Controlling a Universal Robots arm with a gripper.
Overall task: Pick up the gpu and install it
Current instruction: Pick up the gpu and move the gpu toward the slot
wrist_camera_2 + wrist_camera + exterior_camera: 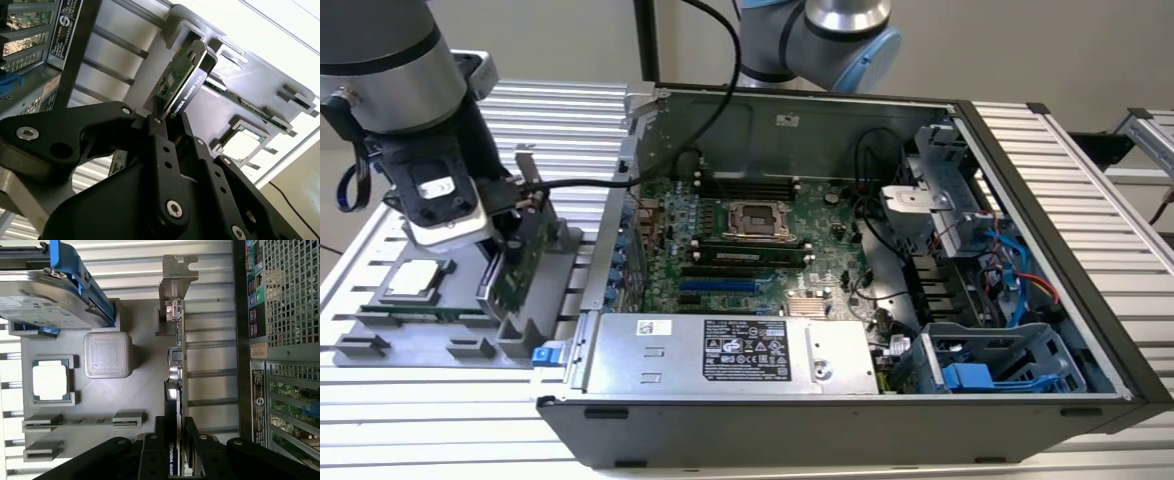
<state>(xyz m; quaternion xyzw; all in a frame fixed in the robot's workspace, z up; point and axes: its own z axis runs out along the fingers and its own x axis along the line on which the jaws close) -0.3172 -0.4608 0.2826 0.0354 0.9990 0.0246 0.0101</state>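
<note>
The gpu (pixel 515 258) hangs on edge just above a slotted holder of the grey parts tray (pixel 414 345), at the exterior view's left, outside the computer case. It is a thin green card with a black cooler face and a silver end bracket (pixel 177 270). My gripper (pixel 498 228) holds it up from above. In both wrist views the black fingers (pixel 194 445) press on either side of the card's upper edge (pixel 186 80), so the gripper (pixel 167 122) is shut on the gpu (pixel 178 365). The card's lower edge is clear of the holder.
The open computer case (pixel 961 110) lies at the exterior view's right, with the motherboard (pixel 747 230) exposed and a silver power supply (pixel 720 350) at its near side. On the tray sit a processor chip (pixel 50 380), a memory stick (pixel 82 421) and a blue-framed hard drive (pixel 45 300).
</note>
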